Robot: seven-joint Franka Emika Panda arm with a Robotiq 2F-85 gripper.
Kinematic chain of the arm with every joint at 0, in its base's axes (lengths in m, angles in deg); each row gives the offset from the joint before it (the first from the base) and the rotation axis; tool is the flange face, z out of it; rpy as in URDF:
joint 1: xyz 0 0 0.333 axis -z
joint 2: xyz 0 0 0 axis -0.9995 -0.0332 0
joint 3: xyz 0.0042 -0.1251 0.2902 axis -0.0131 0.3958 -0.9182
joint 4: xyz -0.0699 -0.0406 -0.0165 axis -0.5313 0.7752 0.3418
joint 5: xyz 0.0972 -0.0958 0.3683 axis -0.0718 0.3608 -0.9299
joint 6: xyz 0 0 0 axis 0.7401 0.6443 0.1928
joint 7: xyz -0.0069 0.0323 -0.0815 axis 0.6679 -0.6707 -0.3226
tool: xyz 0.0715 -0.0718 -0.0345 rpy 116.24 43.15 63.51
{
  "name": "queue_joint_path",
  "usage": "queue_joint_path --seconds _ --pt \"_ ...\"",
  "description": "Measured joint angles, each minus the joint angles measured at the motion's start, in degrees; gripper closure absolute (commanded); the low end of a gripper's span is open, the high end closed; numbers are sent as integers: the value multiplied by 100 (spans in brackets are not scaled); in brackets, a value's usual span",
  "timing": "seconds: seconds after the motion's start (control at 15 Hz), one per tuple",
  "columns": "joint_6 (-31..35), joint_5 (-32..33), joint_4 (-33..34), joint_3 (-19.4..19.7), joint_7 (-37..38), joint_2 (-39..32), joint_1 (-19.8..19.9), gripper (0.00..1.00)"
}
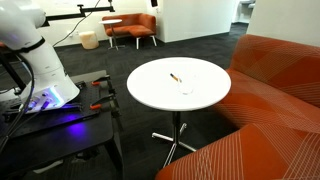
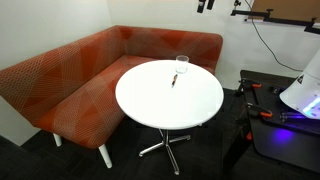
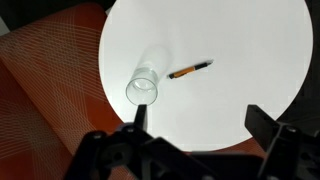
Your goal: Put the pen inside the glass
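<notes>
The pen [image 3: 189,70], thin and orange-brown with a dark end, lies flat on the round white table [image 3: 240,40]. It also shows as a small stick in both exterior views [image 1: 175,77] [image 2: 173,80]. The clear glass [image 3: 142,88] stands upright a short way from the pen, also seen in both exterior views [image 1: 186,88] [image 2: 181,64]. My gripper [image 3: 198,116] is open and empty, high above the table's edge, with the pen and glass beyond its fingertips. The gripper's fingertips just show at the top edge of both exterior views.
An orange-red corner sofa [image 2: 70,75] wraps around the table, also in an exterior view [image 1: 275,95]. The robot's white base [image 1: 40,70] stands on a dark cart with tools [image 2: 275,115]. Orange chairs [image 1: 130,28] stand far back. The floor is dark carpet.
</notes>
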Motion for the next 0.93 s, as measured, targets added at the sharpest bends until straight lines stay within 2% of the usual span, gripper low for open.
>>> queue_joint_path --seconds 0.4,0.67,0.93 --pt "32 -6 -1 41 111 21 19 0" --pt "596 4 -189 -25 1059 15 59 0" --pt "1164 123 -571 -304 2089 -27 94 0"
